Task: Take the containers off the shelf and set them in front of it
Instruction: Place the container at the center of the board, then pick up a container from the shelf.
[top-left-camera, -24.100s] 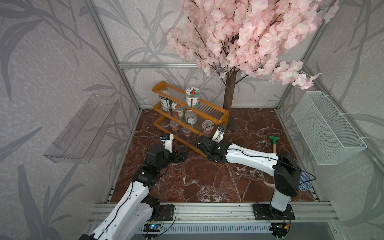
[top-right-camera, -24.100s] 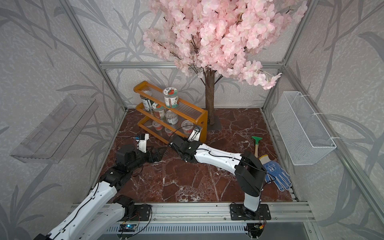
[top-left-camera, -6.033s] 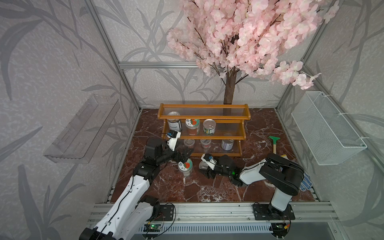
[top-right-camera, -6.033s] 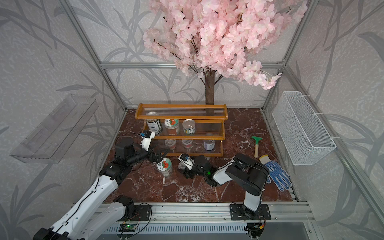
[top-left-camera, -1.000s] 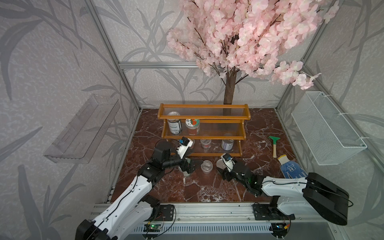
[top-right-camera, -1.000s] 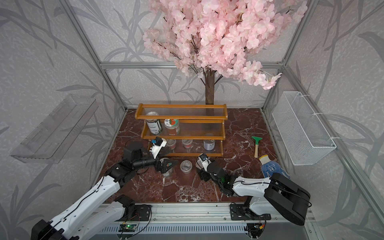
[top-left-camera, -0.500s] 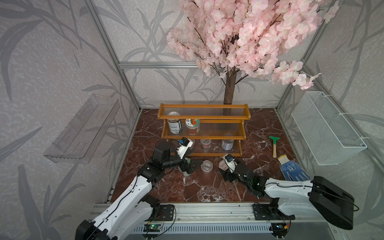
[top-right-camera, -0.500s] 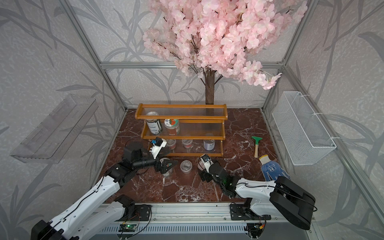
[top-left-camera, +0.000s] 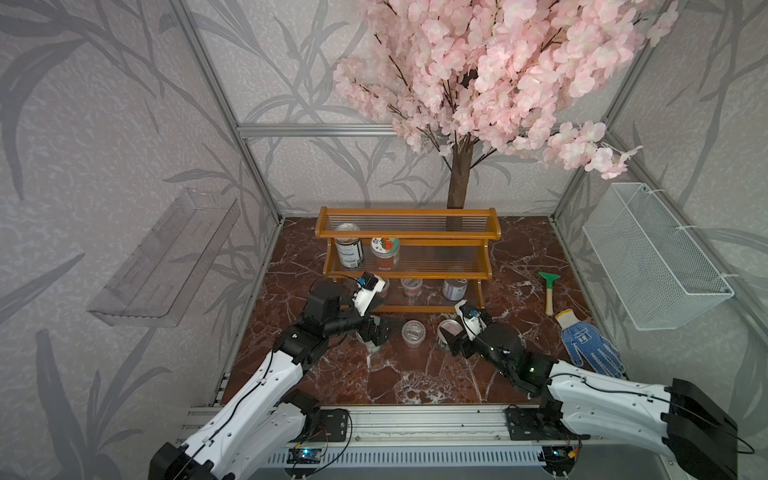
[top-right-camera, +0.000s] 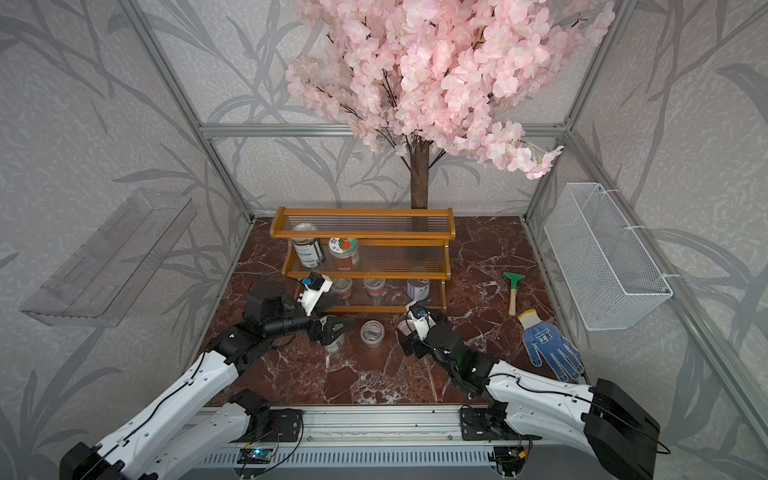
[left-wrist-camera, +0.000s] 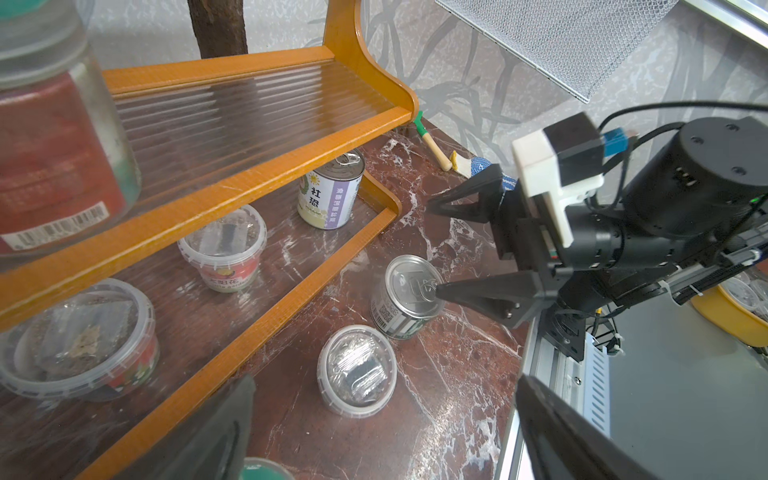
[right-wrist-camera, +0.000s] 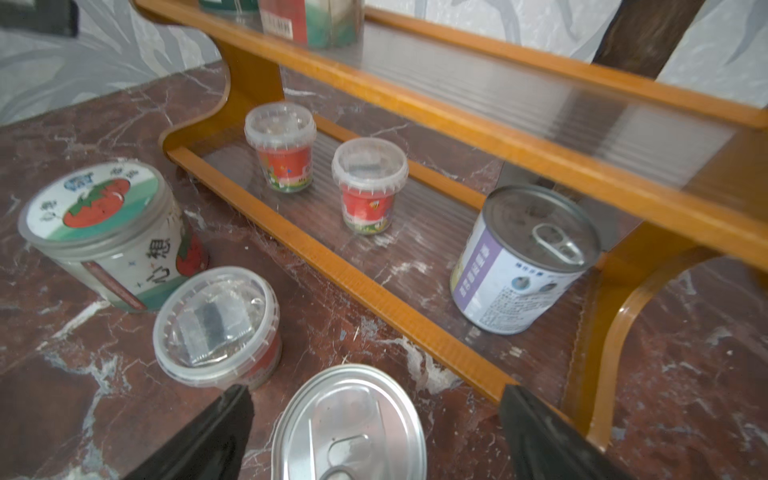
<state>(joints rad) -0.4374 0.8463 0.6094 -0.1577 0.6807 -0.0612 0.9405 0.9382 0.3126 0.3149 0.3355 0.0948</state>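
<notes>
Marble floor (top-left-camera: 374, 386) in front of an orange wooden 3-tier shelf (top-left-camera: 409, 236), seen from above.

At left, the L gripper (top-left-camera: 377, 332) is held w/ jaws spread wide, just over a tomato-lid jar (right-wrist-camera: 104, 232) stood on the floor. Contact can't be told.

Just right of the jar, a clear lidded cup (top-left-camera: 412, 332) is set on the floor, apart from both grippers.

Next right, a silver tin (right-wrist-camera: 349, 424) is stood upright below the wide-spread jaws of the R gripper (right-wrist-camera: 376, 395).

8 containers are counted: 2 jars, 3 tins, 3 cups. 3 are on the floor, 5 on the shelf.
- Mid tier: a dark-label tin (top-left-camera: 349, 249), then a 2nd tomato-lid jar (top-left-camera: 385, 251).
- Bottom tier: a red-label cup (right-wrist-camera: 279, 149), a second red-label cup (right-wrist-camera: 369, 183), then a purple-label tin (right-wrist-camera: 523, 257).
</notes>
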